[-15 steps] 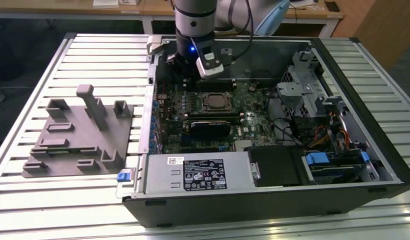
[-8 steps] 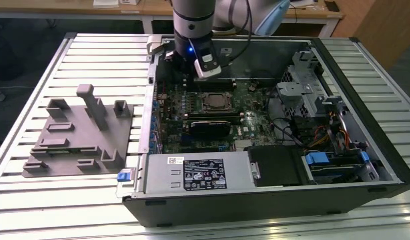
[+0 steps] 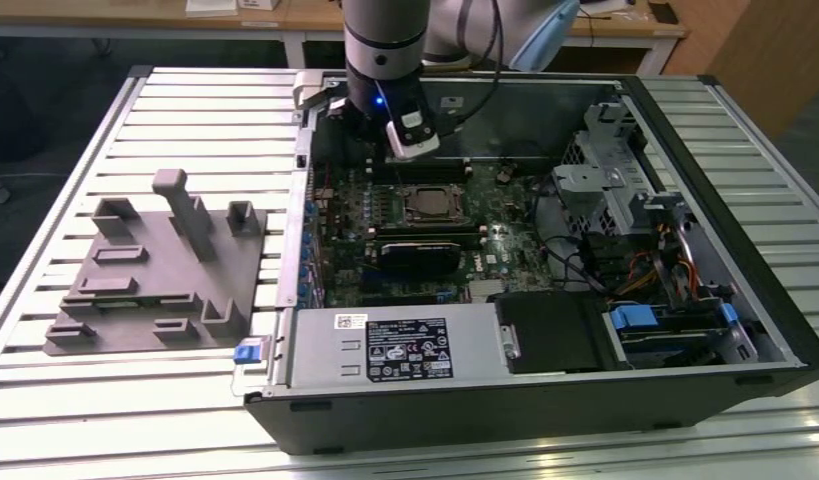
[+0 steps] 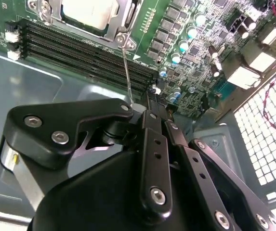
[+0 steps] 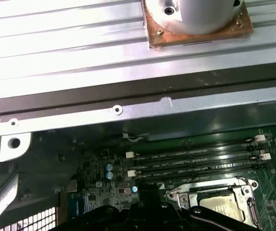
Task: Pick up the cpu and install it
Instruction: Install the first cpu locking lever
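My gripper [image 4: 151, 107] is pressed together. It hangs inside the open computer case [image 3: 516, 412], over the edge of the motherboard [image 4: 195, 62] near a case wall.

Closest to it is a thin metal lever [image 4: 126, 72], which rises from the corner of the socket frame [image 4: 126, 19] up to my gripper; I cannot tell if the two touch. Next come four dark memory slots [image 4: 80, 50], lying between my gripper and the socket.

Just past them the cpu [image 4: 87, 10] sits flat inside the socket frame, pale silver top up, apart from my gripper.

Farther off, in the exterior view, a power supply [image 3: 382, 350] lies along the case's front. The grey moulded tray [image 3: 129, 300] rests on the slatted table [image 3: 182, 110], outside the case on the exterior view's left.
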`<state>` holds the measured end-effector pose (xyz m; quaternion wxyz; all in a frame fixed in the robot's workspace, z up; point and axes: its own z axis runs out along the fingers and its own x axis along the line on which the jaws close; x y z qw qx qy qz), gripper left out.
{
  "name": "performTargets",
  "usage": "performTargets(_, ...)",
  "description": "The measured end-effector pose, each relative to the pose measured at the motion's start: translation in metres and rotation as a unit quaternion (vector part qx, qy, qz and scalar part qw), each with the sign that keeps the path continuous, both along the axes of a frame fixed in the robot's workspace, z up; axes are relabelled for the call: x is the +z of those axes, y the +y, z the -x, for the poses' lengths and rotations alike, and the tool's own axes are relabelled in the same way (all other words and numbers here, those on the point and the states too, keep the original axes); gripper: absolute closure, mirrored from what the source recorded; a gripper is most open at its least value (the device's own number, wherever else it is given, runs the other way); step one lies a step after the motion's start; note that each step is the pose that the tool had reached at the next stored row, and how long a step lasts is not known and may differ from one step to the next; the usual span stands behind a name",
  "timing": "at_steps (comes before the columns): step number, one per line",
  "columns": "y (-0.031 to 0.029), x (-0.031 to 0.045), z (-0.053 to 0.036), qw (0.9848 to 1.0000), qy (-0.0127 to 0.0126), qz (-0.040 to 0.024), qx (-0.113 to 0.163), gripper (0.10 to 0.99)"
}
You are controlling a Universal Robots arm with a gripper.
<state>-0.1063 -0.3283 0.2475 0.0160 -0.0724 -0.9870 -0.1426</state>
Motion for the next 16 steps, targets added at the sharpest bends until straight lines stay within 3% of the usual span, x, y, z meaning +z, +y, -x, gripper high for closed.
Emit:
performTargets(7,0.0,-0.0019,-0.0039,1.0,0.0006,-0.0005,0.0,0.98)
performTargets(16,-0.0001,-0.0028,-0.0316,1.0,0.0053,0.003,0.0,0.98)
